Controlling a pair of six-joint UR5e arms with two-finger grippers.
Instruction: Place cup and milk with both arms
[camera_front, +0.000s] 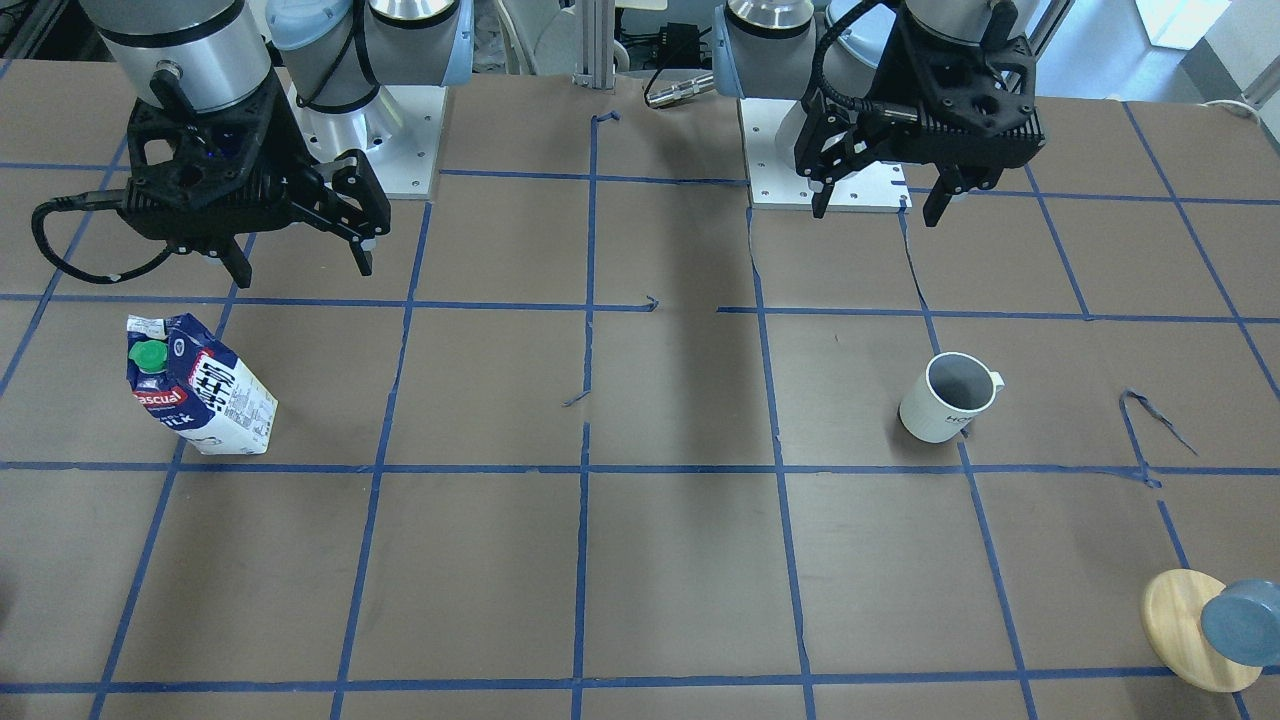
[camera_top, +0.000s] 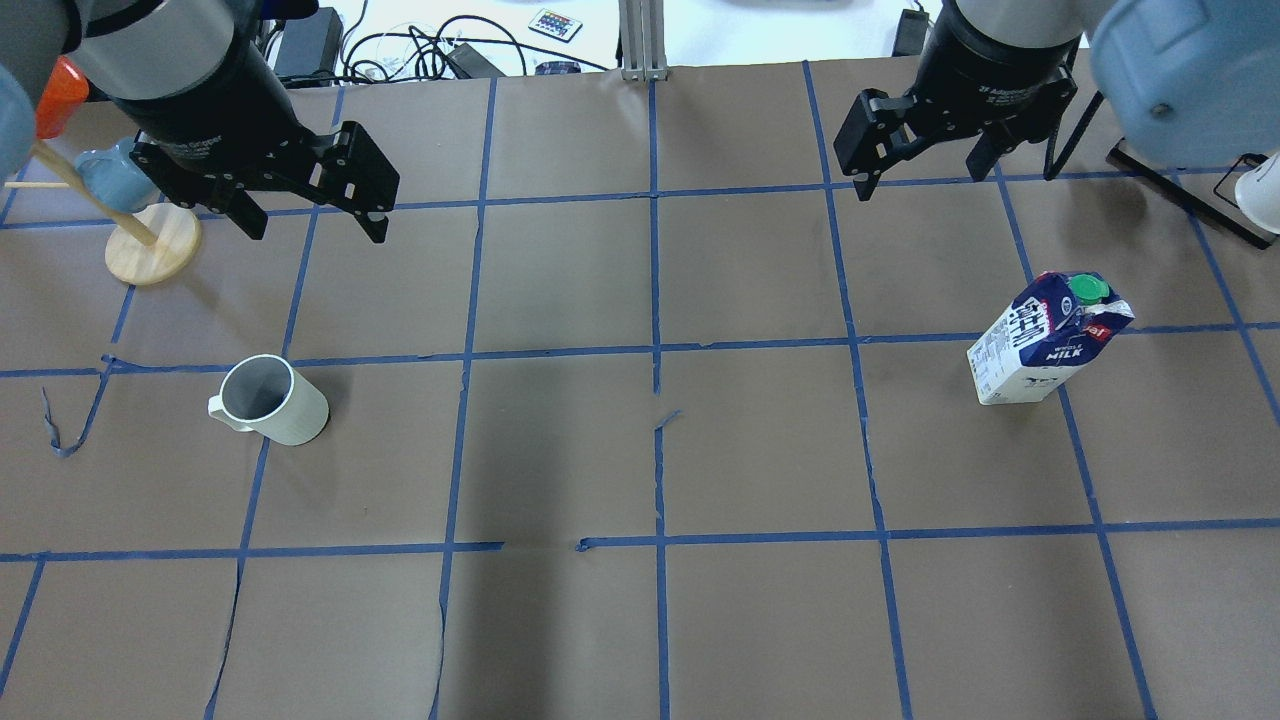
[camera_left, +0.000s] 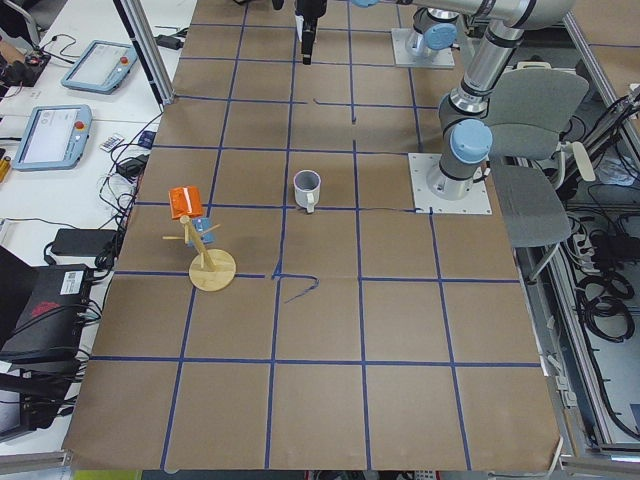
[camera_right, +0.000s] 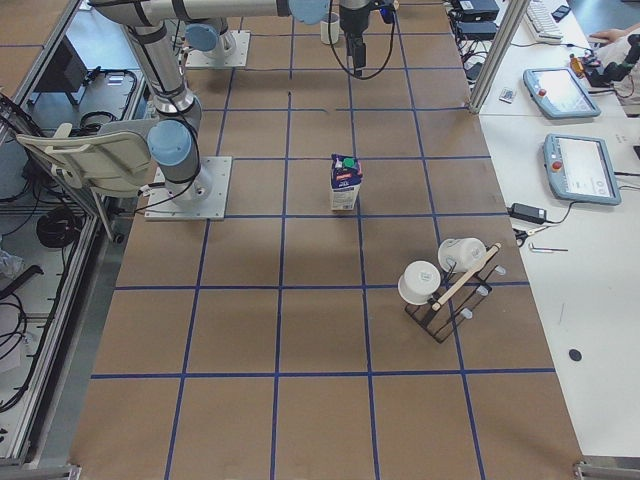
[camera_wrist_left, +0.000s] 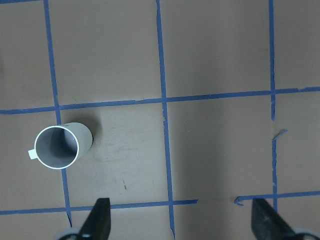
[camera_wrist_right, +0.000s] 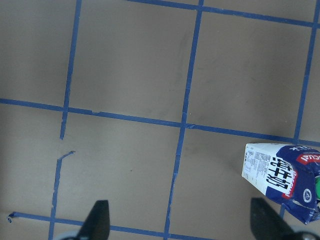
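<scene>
The white cup (camera_front: 945, 400) stands upright on the brown table, handle to the side; it also shows in the overhead view (camera_top: 275, 400), the exterior left view (camera_left: 307, 187) and the left wrist view (camera_wrist_left: 60, 145). The blue-and-white milk (camera_front: 200, 390) with a green cap stands upright, seen also in the overhead view (camera_top: 1040, 345), the exterior right view (camera_right: 345, 185) and the right wrist view (camera_wrist_right: 280, 172). My left gripper (camera_top: 315, 225) is open and empty, high above the table, back from the cup. My right gripper (camera_top: 920, 175) is open and empty, above and back from the milk.
A wooden mug stand (camera_top: 155, 245) with a blue-grey cup (camera_top: 110, 175) and an orange one stands at the far left. A black rack (camera_right: 445, 285) with white cups stands beyond the milk. Blue tape lines grid the table (camera_top: 660, 450).
</scene>
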